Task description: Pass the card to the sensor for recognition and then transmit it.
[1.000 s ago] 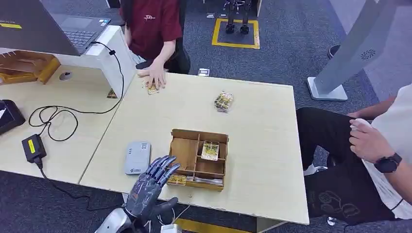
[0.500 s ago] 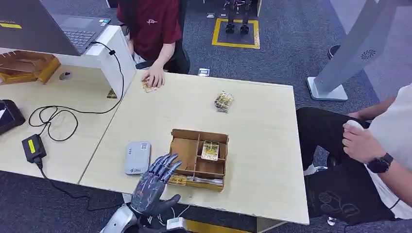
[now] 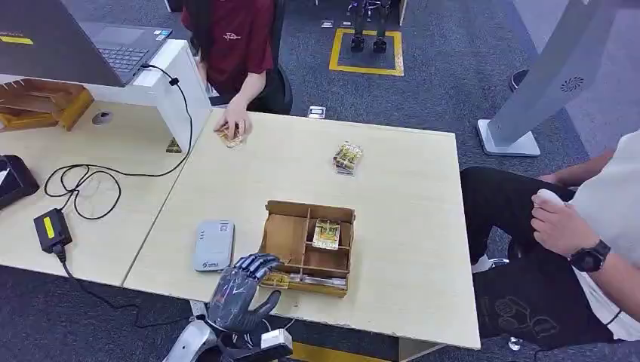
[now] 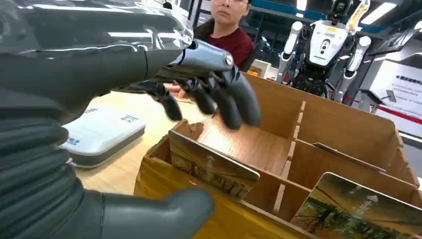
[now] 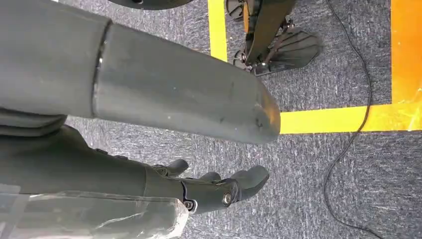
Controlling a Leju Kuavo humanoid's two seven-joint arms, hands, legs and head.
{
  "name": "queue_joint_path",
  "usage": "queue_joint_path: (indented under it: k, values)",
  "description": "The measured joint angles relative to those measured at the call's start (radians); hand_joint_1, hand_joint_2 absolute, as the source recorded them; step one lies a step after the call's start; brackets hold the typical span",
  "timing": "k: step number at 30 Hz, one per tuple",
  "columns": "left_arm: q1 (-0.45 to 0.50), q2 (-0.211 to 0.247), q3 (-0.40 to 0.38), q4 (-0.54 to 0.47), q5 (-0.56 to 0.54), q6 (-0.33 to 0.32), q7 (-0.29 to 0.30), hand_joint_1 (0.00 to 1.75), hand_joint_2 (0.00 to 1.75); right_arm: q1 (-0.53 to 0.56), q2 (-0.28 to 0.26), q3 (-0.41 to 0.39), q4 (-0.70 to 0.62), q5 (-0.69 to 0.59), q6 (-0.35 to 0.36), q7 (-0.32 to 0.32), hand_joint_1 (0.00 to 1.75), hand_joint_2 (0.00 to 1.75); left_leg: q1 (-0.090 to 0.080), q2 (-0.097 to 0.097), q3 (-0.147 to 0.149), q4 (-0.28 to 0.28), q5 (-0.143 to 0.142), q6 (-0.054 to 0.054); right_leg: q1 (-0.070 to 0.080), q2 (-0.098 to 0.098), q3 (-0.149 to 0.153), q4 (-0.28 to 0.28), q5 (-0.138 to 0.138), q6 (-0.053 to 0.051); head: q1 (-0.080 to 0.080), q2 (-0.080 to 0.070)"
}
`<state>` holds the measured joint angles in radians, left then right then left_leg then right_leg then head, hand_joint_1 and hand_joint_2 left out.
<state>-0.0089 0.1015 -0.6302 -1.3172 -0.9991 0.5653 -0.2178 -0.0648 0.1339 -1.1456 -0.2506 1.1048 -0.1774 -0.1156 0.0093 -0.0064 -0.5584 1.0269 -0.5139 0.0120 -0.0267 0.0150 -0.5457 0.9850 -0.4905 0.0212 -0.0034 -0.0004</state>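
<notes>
Reaching over the table's near edge, the robot's left hand [image 3: 240, 290] has its fingers [image 4: 226, 97] curled above the front slot of a wooden divided box [image 3: 290, 237], thumb below the front wall, holding nothing; a card [image 4: 211, 167] stands on edge in that slot, just under the fingertips. The right hand [image 5: 219, 191] hangs over grey carpet, fingers apart and empty. Just left of the box lies a grey card sensor [image 3: 213, 244]. Another card [image 3: 327, 233] rests in the back right compartment. Farther off lies a card stack [image 3: 347, 157], and a person's hand [image 3: 232, 121] rests on a card at the far edge.
</notes>
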Motion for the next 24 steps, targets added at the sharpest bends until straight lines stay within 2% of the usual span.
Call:
queue_joint_path:
  k: [4, 7, 12, 17, 20, 24]
  values:
    - [0.0, -0.003, 0.004, 0.006, 0.006, -0.002, -0.002, 1.64, 1.75, 0.0, 0.0, 0.0, 0.0, 0.0, 0.0, -0.001, 0.0, 0.0, 0.0, 0.0, 0.0, 0.0, 0.0, 0.0, 0.0, 0.0, 0.0, 0.0, 0.0, 0.0, 0.0, 0.0]
    - [0.0, -0.005, 0.005, 0.007, 0.009, -0.005, -0.002, 1.75, 1.75, 0.0, 0.0, 0.0, 0.0, 0.0, 0.0, -0.002, 0.0, 0.0, 0.0, 0.0, 0.0, 0.0, 0.0, 0.0, 0.0, 0.0, 0.0, 0.0, 0.0, 0.0, 0.0, 0.0]
    - [-0.001, -0.01, 0.007, 0.007, 0.029, -0.02, -0.013, 1.75, 1.75, 0.0, 0.0, 0.0, 0.0, 0.0, 0.002, -0.002, 0.0, 0.0, 0.0, 0.0, 0.0, 0.0, 0.0, 0.0, 0.0, 0.0, 0.0, 0.0, 0.0, 0.0, 0.0, 0.0]
    - [-0.001, -0.014, 0.013, 0.001, 0.097, -0.027, -0.046, 1.75, 1.75, 0.0, 0.0, 0.0, 0.0, 0.0, 0.002, -0.002, 0.0, 0.0, 0.0, 0.0, 0.0, 0.0, 0.0, 0.0, 0.0, 0.0, 0.0, 0.0, 0.0, 0.0, 0.0, 0.0]
    - [-0.002, -0.01, 0.02, -0.044, 0.105, -0.026, -0.047, 1.75, 1.75, 0.0, 0.0, 0.0, 0.0, 0.0, 0.002, -0.002, 0.0, 0.0, 0.0, 0.0, 0.0, 0.0, 0.0, 0.0, 0.0, 0.0, 0.0, 0.0, 0.0, 0.0, 0.0, 0.0]
    - [-0.037, 0.011, 0.024, -0.171, 0.111, -0.026, -0.044, 1.75, 1.75, 0.0, 0.0, 0.0, 0.0, 0.0, 0.002, -0.001, 0.0, 0.0, 0.0, -0.001, 0.0, 0.0, 0.0, 0.0, 0.0, -0.001, 0.0, 0.0, 0.0, 0.0, 0.0, 0.0]
